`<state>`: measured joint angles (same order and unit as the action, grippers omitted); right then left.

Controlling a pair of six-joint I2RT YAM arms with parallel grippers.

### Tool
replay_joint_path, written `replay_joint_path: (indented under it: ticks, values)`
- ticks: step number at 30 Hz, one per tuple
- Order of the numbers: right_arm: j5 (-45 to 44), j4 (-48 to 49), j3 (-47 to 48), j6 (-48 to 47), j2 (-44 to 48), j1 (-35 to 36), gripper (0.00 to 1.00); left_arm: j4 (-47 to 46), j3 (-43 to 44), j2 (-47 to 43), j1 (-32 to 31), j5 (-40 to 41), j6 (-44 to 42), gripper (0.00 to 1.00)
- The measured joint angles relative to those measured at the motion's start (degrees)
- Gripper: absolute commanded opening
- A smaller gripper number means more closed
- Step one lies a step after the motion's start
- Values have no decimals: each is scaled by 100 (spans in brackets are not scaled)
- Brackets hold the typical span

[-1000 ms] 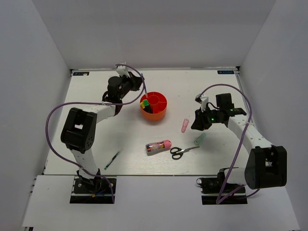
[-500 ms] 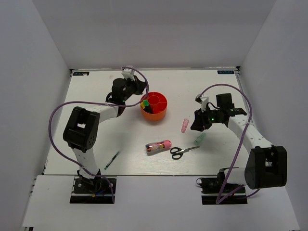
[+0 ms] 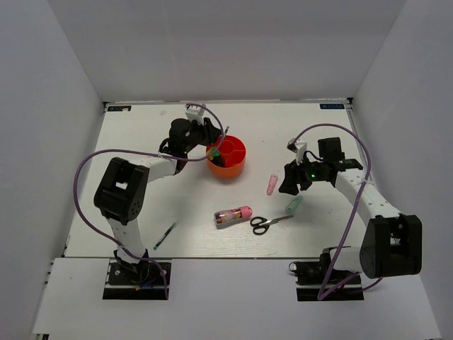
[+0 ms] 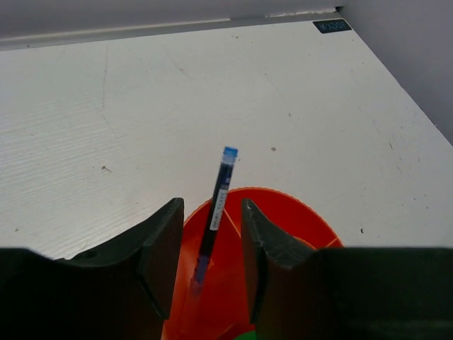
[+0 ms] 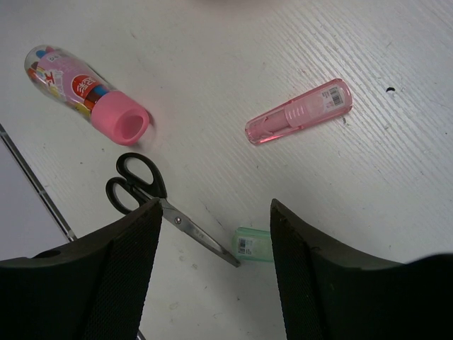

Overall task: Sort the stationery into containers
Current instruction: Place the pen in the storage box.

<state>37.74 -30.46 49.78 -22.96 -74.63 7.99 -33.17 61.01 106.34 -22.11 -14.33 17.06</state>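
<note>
The round orange-red organiser (image 3: 228, 167) stands at the table's middle back, with green- and yellow-capped markers (image 3: 211, 153) in a left compartment. My left gripper (image 3: 210, 139) hovers at its left rim, open; in the left wrist view a dark pen with a blue tip (image 4: 221, 183) stands leaning in the organiser (image 4: 297, 211) between the parted jaws, touching neither. My right gripper (image 5: 215, 207) is open above the table. Below it lie the pale green tube (image 5: 253, 244) and the black-handled scissors (image 5: 141, 185), with the pink tube (image 5: 299, 112) and the clear pink-capped tube (image 5: 85, 92) farther off.
A thin green pen (image 3: 165, 235) lies near the front left. The clear pink-capped tube (image 3: 233, 214), scissors (image 3: 269, 222), pale green tube (image 3: 294, 205) and pink tube (image 3: 272, 184) lie between the organiser and the right arm. Walls enclose the table on three sides.
My left gripper moved right to the organiser's rim and opened, letting go of the pen, which now stands in the organiser. My right gripper's jaws widened.
</note>
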Motion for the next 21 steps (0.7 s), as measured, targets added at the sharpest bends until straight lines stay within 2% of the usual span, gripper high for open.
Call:
replay_joint_path:
  ticks: [5, 8, 9, 10, 11, 12, 13, 16, 17, 19, 20, 21]
  values:
    - [0, -2, 0, 2, 0, -2, 66, 109, -74, -66, -15, 0, -39, 49]
    - [-2, -4, 0, 0, 0, -4, 56, 190, -208, -284, -15, 0, -55, 35]
    - [0, -2, 0, -9, 0, -4, 47, 229, -271, -417, -15, 2, -50, 27]
    - [4, -2, 0, -17, 0, -4, 23, 271, -341, -560, -15, 2, -61, 17]
    - [9, -2, 0, -46, 0, -4, 12, 339, -413, -758, -13, 7, -72, 2]
    - [22, -13, 0, -13, 2, -4, 4, 492, -446, -975, -15, 11, -90, 0]
    - [37, -24, 0, -22, 2, -4, 0, 658, -446, -1193, -15, 24, -94, 0]
    - [114, -35, 0, -20, 24, -4, 0, 1565, -437, -2052, -15, 20, -90, 0]
    - [153, -33, 0, -24, 37, -4, 13, 1980, -424, -2371, -15, 26, -87, 6]
    - [240, -31, -2, -42, 57, 2, 31, 2935, -407, -3008, -15, 57, -111, 32]
    - [282, -26, -2, -63, 63, 7, 41, 3421, -407, -3283, -15, 92, -133, 40]
    - [308, -17, 0, -81, 66, 24, 44, 3917, -407, -3519, -15, 153, -160, 44]
